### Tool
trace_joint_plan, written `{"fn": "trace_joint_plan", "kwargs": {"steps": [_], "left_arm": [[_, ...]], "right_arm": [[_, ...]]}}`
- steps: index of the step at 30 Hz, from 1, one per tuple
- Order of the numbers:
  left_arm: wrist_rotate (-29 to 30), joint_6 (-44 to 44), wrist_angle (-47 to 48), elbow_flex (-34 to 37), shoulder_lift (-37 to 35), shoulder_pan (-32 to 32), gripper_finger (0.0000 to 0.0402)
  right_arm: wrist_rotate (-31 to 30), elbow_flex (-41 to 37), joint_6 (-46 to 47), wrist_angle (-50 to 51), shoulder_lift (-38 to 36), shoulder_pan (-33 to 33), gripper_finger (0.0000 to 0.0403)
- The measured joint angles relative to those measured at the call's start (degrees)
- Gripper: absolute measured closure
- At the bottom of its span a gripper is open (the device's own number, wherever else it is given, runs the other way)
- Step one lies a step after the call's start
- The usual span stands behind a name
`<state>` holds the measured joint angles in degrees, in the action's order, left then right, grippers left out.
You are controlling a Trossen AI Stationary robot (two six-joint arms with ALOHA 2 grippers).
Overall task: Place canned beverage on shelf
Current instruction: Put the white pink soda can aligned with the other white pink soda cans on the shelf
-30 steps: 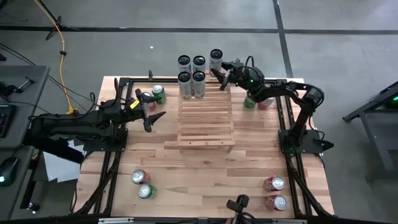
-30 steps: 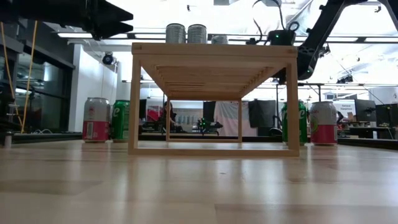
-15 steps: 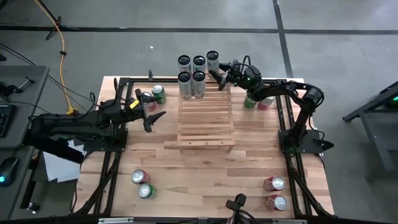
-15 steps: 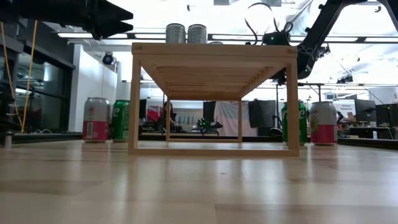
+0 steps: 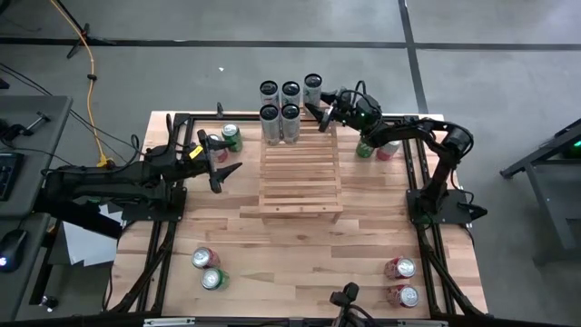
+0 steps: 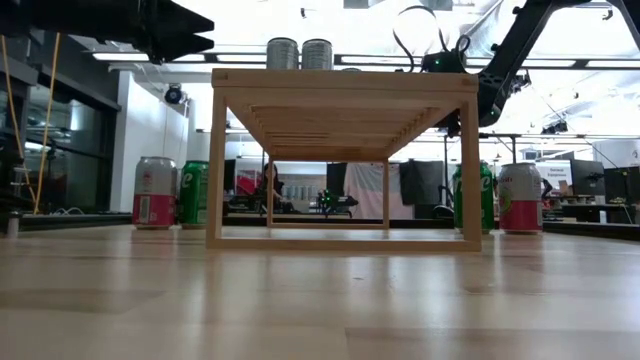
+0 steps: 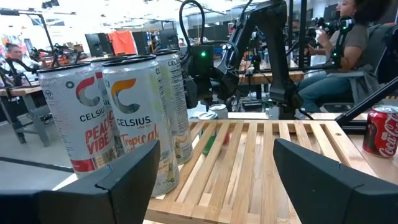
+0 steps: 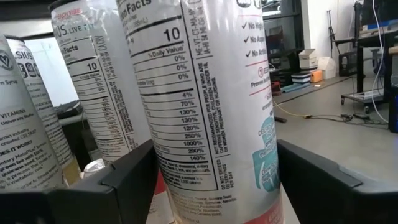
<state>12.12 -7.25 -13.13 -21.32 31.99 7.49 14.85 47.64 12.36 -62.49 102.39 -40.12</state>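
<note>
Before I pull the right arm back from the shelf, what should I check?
1. Celsius can at the right gripper stands upright: ok.
2. Its base sits flat on the shelf slats: cannot tell, hidden in every view.
3. The four other Celsius cans are upright: ok, but they stand close beside it.
4. Left gripper is open, empty and off to the shelf's left: ok.
5. Retreat path for the right arm: cannot tell; a green can and a red can stand on the table below it.
</note>
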Motion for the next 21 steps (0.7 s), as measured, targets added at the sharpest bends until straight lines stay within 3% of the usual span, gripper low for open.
{"fn": "trace_joint_plan", "kwargs": {"steps": [21], "left_arm": [[0.0, 0.0, 0.0, 0.0, 0.0, 0.0, 0.0096]], "right_arm": [[2.3, 0.0, 2.2, 0.5, 0.0, 0.2, 0.0109]]}}
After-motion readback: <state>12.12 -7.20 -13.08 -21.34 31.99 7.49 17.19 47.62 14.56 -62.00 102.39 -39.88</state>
